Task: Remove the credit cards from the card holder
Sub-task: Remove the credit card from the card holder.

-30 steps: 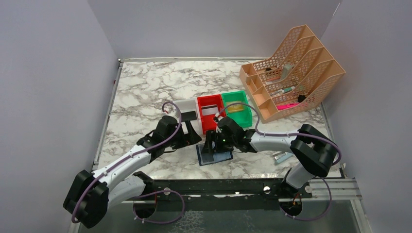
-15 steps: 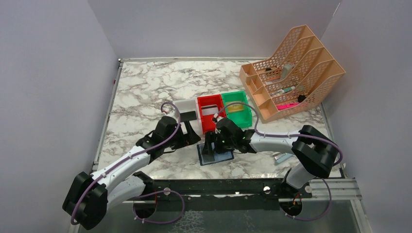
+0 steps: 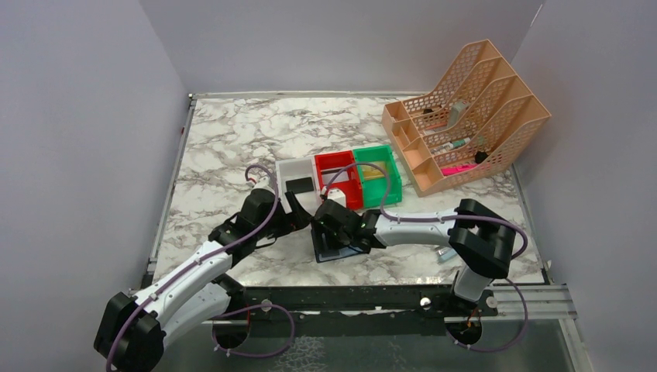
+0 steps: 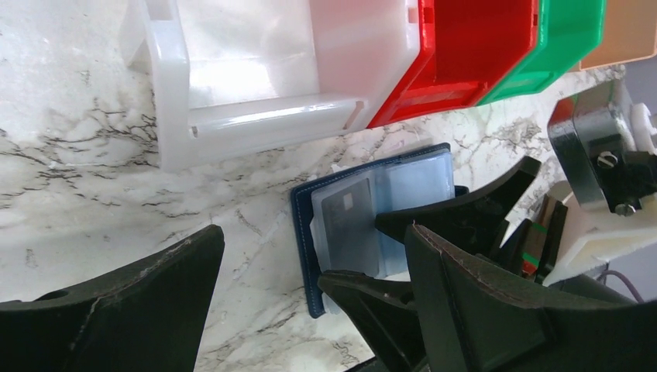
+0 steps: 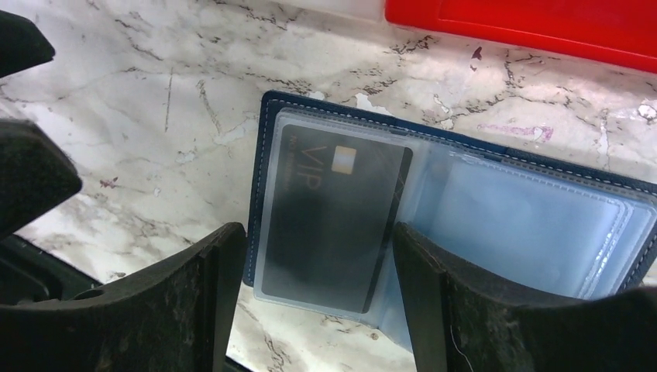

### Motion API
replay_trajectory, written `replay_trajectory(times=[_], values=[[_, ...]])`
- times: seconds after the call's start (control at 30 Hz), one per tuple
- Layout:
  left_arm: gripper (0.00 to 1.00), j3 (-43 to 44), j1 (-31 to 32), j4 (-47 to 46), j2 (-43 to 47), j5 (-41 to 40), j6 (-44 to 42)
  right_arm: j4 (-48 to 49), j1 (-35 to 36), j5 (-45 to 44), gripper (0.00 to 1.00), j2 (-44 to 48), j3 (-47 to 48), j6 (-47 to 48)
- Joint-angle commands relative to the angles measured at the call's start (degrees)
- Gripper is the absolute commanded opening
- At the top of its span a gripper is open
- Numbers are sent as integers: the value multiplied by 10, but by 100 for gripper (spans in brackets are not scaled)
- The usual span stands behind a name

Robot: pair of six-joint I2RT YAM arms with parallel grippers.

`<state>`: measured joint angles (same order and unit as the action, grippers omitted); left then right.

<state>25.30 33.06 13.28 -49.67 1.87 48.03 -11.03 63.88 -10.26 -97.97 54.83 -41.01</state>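
Presently we find the card holder [image 5: 503,225] lying open on the marble table [image 5: 139,101], just in front of the red bin [image 5: 542,19]. A dark card [image 5: 333,209] marked VIP sits in its left clear sleeve. The right gripper [image 5: 318,232] is spread wide, set astride that sleeve. The left gripper [image 4: 314,232] also gapes wide, near the white bin [image 4: 256,77].

Pretty sure this is a robotics lab test cell. The marble-print table [image 3: 232,139] is boxed in by plain pale walls [image 3: 85,132] at 9, 12 and 3 o'clock. Two robot arms [image 3: 194,267] with loose purple cables are bolted to a black metal rail [image 3: 349,298] at 6 o'clock. The only office-type stuff is a peach mesh desk organiser [image 3: 465,116] at 2 o'clock and some small plastic bins [image 3: 335,157] mid-table.
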Motion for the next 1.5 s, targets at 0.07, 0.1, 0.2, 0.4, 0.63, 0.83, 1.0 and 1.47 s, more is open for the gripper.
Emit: replay_trajectory(times=[0.07,0.1,0.2,0.4,0.63,0.83,1.0,1.47], values=[[90,-2,-1,7,-1,-15,4,-112,19,-91,75,-44,11,-26],[90,-2,-2,7,-1,-15,4,-112,20,-89,74,-44,10,-27],[90,-2,-2,8,0,-15,2,-100,20,-79,69,-40,5,-28],[90,-5,-2,7,3,-12,4,-93,20,-70,60,-33,4,-27],[90,-5,-2,3,4,-9,1,-59,17,-37,57,-24,-9,-25],[90,-4,-1,-31,-6,39,-19,45,-24,75,56,13,-65,-19],[90,-6,-1,-71,-28,100,-26,116,-64,169,56,32,-108,-31],[91,6,-3,49,11,-74,6,8,-41,52,74,33,-65,6]])
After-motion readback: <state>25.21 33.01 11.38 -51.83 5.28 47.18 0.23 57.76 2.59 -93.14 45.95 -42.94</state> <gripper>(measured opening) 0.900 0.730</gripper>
